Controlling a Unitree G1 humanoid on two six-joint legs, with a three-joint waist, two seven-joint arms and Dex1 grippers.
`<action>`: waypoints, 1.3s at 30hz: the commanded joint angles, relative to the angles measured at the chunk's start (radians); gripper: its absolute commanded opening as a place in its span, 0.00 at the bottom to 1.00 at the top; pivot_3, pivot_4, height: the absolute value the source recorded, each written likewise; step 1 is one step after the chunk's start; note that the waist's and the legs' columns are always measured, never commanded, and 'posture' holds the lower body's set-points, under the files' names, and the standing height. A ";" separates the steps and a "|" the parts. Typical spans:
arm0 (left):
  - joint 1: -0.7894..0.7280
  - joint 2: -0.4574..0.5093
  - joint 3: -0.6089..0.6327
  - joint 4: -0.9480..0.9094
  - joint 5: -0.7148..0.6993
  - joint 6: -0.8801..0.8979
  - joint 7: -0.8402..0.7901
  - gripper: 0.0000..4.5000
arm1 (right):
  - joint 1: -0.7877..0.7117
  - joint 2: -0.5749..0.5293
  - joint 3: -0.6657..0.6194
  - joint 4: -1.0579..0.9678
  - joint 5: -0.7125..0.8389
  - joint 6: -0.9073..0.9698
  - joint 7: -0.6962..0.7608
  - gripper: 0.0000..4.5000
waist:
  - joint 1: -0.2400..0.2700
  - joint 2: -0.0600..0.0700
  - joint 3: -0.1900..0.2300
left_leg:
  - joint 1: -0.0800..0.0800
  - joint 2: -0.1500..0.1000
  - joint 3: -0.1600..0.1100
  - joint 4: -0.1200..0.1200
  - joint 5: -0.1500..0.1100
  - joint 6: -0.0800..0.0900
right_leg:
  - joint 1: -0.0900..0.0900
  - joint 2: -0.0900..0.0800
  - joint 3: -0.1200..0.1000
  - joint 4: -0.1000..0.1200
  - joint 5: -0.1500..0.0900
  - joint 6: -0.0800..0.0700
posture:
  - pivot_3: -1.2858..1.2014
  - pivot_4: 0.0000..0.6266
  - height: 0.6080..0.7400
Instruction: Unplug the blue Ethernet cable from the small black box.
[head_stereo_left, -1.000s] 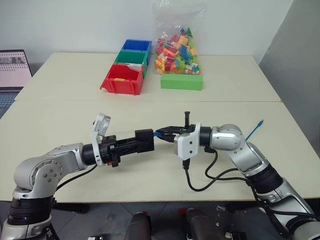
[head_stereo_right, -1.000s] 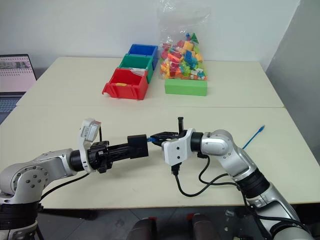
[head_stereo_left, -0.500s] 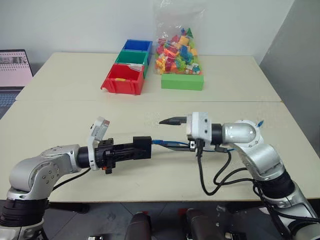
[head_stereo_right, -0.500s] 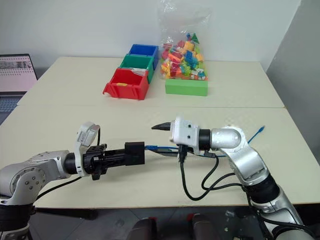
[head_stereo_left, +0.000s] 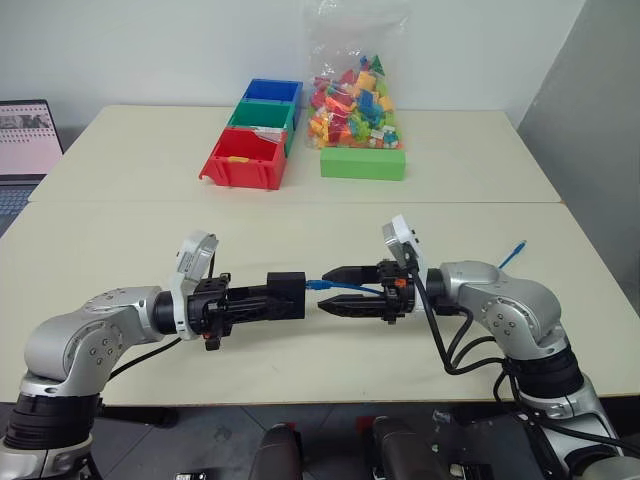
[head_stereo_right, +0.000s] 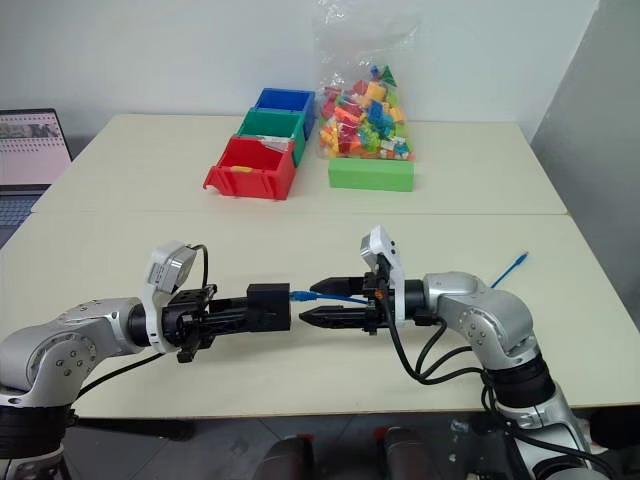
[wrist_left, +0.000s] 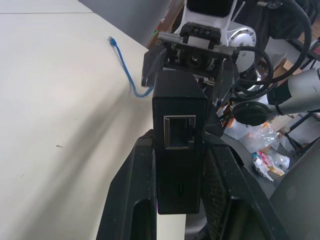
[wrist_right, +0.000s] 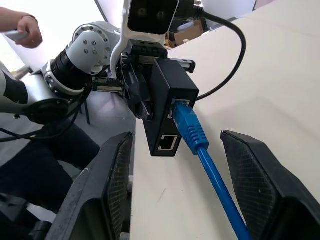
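— Left end effector (head_stereo_left: 292, 296) clenches the small black box (head_stereo_left: 288, 294) above the counter (head_stereo_left: 300, 225); why?
— Bracing it; right end effector (head_stereo_left: 333, 290) straddles the still-plugged blue Ethernet cable (wrist_right: 192, 131), released.

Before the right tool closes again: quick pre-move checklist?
1. Left tool clamped on the box: ok, it sits between the fingers.
2. Plug still seated in the box: ok, the cable enters the upper port, so it is not yet unplugged.
3. Right tool open: ok, fingers spread.
4. Cable between the right fingers: ok in the right wrist view, not gripped.
5. Right fingertips close enough to take the plug: ok, they reach it.
6. Far end of the cable free on the table: ok, it lies loose.
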 joint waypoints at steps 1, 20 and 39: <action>-0.011 0.003 0.020 -0.021 -0.013 -0.021 -0.019 0.18 | -0.031 0.022 -0.020 0.004 0.043 0.024 -0.010 0.66 | -0.001 0.000 0.000 | 0.000 0.000 0.000 0.000 0.000 0.000 | 0.000 0.000 0.000 0.000 0.000 0.000 | 0.52 0.24 1.00; 0.006 0.000 0.016 -0.035 -0.004 -0.037 -0.014 0.18 | -0.070 0.078 -0.051 0.057 0.091 0.075 -0.058 0.66 | -0.003 0.000 0.000 | 0.000 0.000 0.000 0.000 0.000 0.000 | 0.000 0.000 0.000 0.000 0.000 0.000 | 0.52 0.24 1.00; 0.005 -0.008 0.016 -0.036 0.000 -0.043 -0.001 0.18 | -0.071 0.061 -0.026 0.058 0.066 0.068 -0.034 0.30 | -0.003 0.000 0.000 | 0.000 0.000 0.000 0.000 0.000 0.000 | 0.000 0.000 0.000 -0.001 0.000 0.000 | 0.52 0.24 1.00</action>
